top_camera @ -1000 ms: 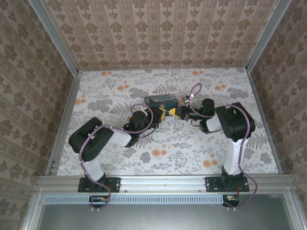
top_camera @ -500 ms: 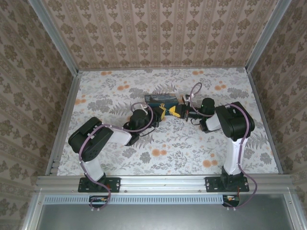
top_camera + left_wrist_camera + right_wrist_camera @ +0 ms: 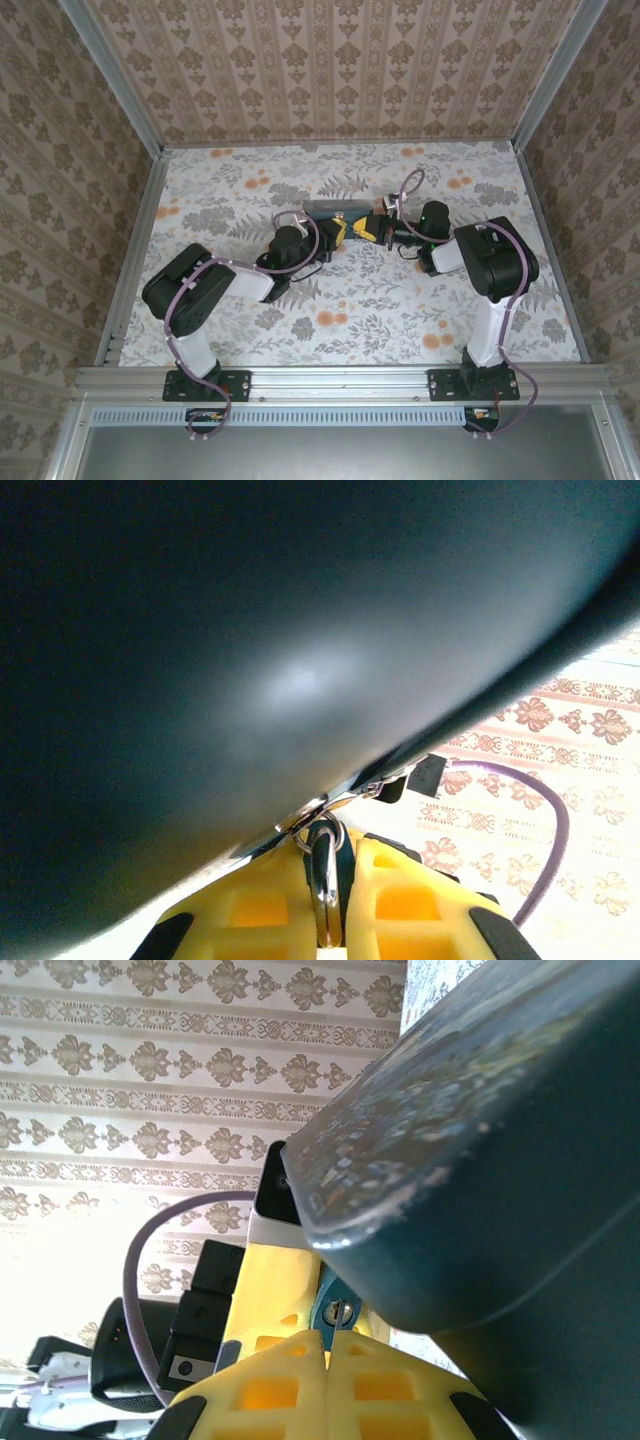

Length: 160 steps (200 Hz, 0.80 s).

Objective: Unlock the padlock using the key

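Observation:
The teal padlock [image 3: 323, 1291] hangs at the front of a dark blue box [image 3: 333, 210], its metal shackle [image 3: 324, 885] passing through the box's hasp ring. My left gripper [image 3: 328, 868] is shut on that shackle between its yellow fingers. My right gripper [image 3: 326, 1341] is shut on the key [image 3: 335, 1326], a thin metal sliver whose tip sits at the padlock's keyhole. In the top view the left gripper [image 3: 335, 236] and the right gripper [image 3: 368, 230] meet tip to tip just in front of the box, and the padlock is hidden between them.
The box's dark side [image 3: 250, 630] looms close over the left fingers. The box's corner [image 3: 480, 1160] overhangs the right fingers. A purple cable [image 3: 135, 1270] loops beside the left gripper. The floral table [image 3: 350, 320] has walls on three sides.
The right arm has shifted slightly, its gripper edging a little toward the box and the left gripper. The left arm has hardly moved. Both grippers stay shut.

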### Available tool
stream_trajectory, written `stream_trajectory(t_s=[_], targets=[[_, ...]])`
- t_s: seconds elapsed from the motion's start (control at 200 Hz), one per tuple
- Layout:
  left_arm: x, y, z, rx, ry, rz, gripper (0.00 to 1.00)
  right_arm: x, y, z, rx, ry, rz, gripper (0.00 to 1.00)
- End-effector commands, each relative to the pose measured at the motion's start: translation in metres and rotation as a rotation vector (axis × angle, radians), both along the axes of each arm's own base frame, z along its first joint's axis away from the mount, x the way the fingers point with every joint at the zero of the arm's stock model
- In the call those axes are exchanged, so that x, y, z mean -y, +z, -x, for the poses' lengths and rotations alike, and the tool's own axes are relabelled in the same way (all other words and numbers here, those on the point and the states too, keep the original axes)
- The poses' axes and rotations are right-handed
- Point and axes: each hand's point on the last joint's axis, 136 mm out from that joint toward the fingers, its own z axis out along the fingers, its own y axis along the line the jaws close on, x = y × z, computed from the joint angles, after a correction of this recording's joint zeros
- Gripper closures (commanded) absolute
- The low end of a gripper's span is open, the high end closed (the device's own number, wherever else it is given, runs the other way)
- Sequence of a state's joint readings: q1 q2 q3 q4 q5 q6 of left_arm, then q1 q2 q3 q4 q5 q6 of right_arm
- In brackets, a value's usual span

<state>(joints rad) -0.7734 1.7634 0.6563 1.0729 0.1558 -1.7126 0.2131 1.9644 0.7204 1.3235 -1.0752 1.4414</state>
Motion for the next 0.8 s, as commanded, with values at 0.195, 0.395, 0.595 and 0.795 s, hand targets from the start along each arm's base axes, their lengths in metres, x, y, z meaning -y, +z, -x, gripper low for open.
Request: stream_trajectory(t_s=[0.195, 0.395, 0.595, 0.795], targets=[[0.059, 0.113, 0.093, 0.314, -0.49, 0.241, 1.0, -0.026, -0.018, -0.013, -0.14, -0.053, -0.025, 1.0], [0.058, 0.123, 0.095, 0.341, -0.495, 0.253, 1.0, -0.03, -0.009, -0.007, 0.013, 0.007, 0.004, 1.0], [0.055, 0.124, 0.098, 0.334, -0.502, 0.257, 1.0, -0.033, 0.007, 0.0, 0.165, 0.066, 0.021, 1.0], [0.05, 0.122, 0.1, 0.362, -0.518, 0.239, 1.0, -0.04, 0.022, 0.015, 0.221, 0.133, 0.011, 1.0]])
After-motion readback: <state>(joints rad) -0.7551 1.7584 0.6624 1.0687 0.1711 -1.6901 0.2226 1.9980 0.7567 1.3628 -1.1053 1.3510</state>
